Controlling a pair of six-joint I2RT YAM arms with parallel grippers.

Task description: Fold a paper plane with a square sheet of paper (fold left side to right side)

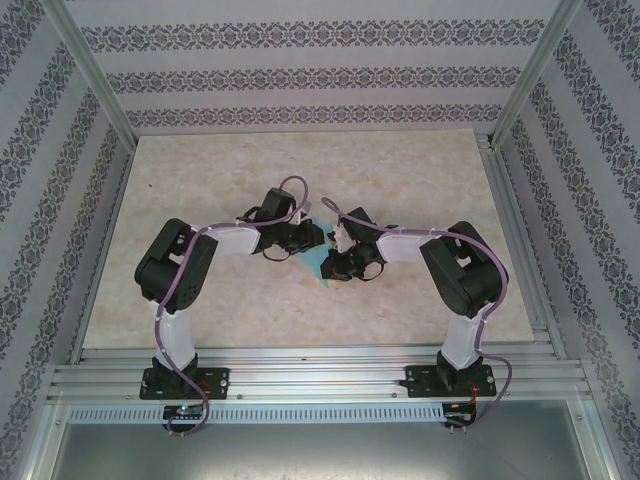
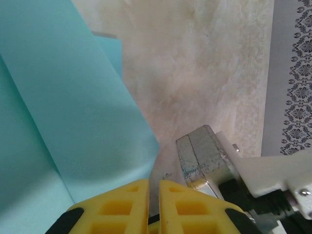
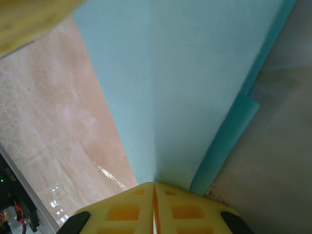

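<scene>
Right wrist: right end effector [image 3: 155,189] pinching paper plane [image 3: 195,87] (at crease) | left end effector [image 2: 153,189] slightly open

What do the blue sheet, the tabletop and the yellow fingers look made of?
Blue sheet: thin matte paper, judging by its sharp crease and layered edges. Tabletop: hard, marble-patterned surface, faintly glossy; possibly laminate, cannot tell. Yellow fingers: likely moulded or printed plastic, matte, with recessed pockets.

paper [image 3: 195,73] between left tool [image 2: 154,187], right tool [image 3: 154,187], on table [image 1: 300,170]
</scene>
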